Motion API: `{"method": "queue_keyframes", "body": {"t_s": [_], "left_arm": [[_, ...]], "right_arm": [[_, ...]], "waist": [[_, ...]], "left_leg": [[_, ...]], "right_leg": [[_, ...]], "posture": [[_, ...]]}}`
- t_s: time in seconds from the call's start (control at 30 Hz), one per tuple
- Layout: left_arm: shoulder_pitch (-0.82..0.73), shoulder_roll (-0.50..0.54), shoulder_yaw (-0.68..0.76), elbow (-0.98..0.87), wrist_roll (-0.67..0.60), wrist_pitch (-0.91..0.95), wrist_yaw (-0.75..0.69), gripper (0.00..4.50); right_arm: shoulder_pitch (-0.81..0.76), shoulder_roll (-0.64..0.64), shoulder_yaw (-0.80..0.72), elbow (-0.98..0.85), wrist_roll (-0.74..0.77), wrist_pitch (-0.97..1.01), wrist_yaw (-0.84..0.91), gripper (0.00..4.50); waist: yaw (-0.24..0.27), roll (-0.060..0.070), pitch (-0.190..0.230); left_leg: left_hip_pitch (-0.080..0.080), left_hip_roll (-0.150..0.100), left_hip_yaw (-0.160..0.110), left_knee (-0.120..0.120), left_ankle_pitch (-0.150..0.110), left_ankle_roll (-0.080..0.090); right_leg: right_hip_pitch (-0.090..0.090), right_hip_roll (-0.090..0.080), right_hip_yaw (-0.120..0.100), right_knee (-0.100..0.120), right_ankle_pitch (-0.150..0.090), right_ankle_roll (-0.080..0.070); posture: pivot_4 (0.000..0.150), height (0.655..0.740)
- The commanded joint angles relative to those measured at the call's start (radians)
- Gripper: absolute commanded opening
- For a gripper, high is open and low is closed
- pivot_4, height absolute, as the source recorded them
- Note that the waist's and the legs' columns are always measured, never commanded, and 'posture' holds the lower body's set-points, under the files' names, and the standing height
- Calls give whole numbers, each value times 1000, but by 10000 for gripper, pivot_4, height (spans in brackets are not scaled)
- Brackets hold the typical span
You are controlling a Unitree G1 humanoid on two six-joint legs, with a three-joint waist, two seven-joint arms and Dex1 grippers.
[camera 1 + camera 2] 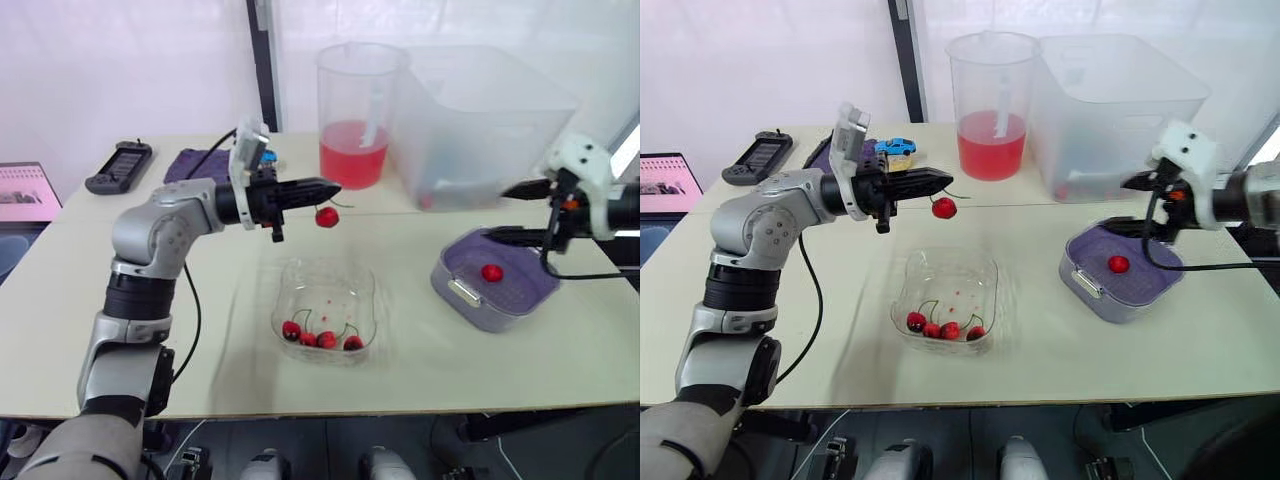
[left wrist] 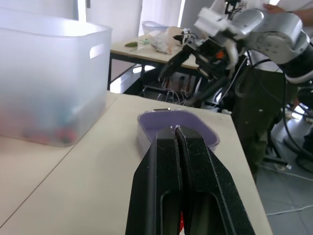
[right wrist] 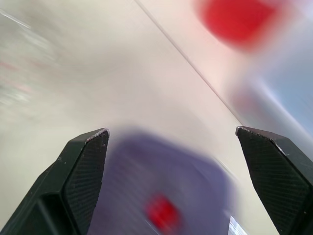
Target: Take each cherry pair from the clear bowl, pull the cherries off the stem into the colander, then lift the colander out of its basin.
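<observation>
Left gripper, at centre frame in the head views: fingers pressed flat together on a thin stem, hovering above the far edge of the clear bowl. One red cherry on that stem, dangling just below the fingertips, clear of the table. Same closed fingers in the left wrist view, tips meeting with no gap.

Right gripper, at right of frame: fingers spread wide, one above the other, nothing between them. Hovers over the far side of the purple colander without touching it. In the right wrist view, both black fingers far apart, with the blurred colander between and beyond them.

Colander at lower right, seated in its basin, not lifted. One loose cherry inside, near the middle.

Clear bowl at lower centre, well apart from the colander. Holds a cluster of stemmed cherries against its near wall, four or so; exact pairing hard to tell.

At the back: tall pitcher with red liquid, just beside a large translucent tub. Upper left: dark handheld controller and a small blue toy car.
</observation>
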Motion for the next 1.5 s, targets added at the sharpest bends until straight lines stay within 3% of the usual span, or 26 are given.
{"method": "queue_keyframes", "body": {"t_s": [0.03,0.3,0.67,0.87,1.0,1.3,1.4,1.5], "left_arm": [[-28,8,35,-42,-31,-1,-1,0],[-22,0,31,-71,-51,14,15,0],[-5,-2,32,-115,-72,40,42,0],[7,8,21,-128,-64,37,41,0],[8,9,21,-124,-61,32,42,0],[2,3,19,-116,-56,24,45,0],[1,2,17,-114,-53,22,43,0],[-1,1,17,-109,-51,19,44,0]], "right_arm": [[-6,79,-41,-129,88,74,-89,44250],[-40,419,79,-225,94,97,-360,44250],[-67,570,149,-236,124,103,-459,44250],[-103,628,112,-227,177,121,-497,44250],[-103,631,104,-251,214,152,-510,31142],[-94,602,113,-264,226,161,-517,31142],[-89,599,117,-259,227,160,-518,23768],[-87,594,121,-259,223,157,-516,9525]], "waist": [[2,0,0],[3,-1,0],[1,-1,0],[-3,-1,0],[0,-1,0],[-2,-1,0],[-2,-1,0],[-2,-1,0]], "left_leg": [[0,0,0,0,0,0],[0,-1,-1,1,1,-2],[0,-1,-1,1,2,-4],[0,-1,-2,0,2,-4],[0,-1,-2,0,2,-4],[0,-1,-2,0,0,0],[0,-1,-2,0,0,0],[0,-1,-2,0,0,0]], "right_leg": [[0,0,0,0,0,0],[0,-1,0,1,0,0],[0,-1,-1,1,0,0],[0,0,0,2,0,0],[0,-1,0,2,0,0],[0,-1,-1,2,0,0],[0,0,-1,2,0,0],[0,-1,-1,2,0,0]], "posture": [[1500,7337],[1500,7337],[1500,7337],[1500,7337],[1500,7337],[1500,7337],[1500,7337],[1500,7337]]}}
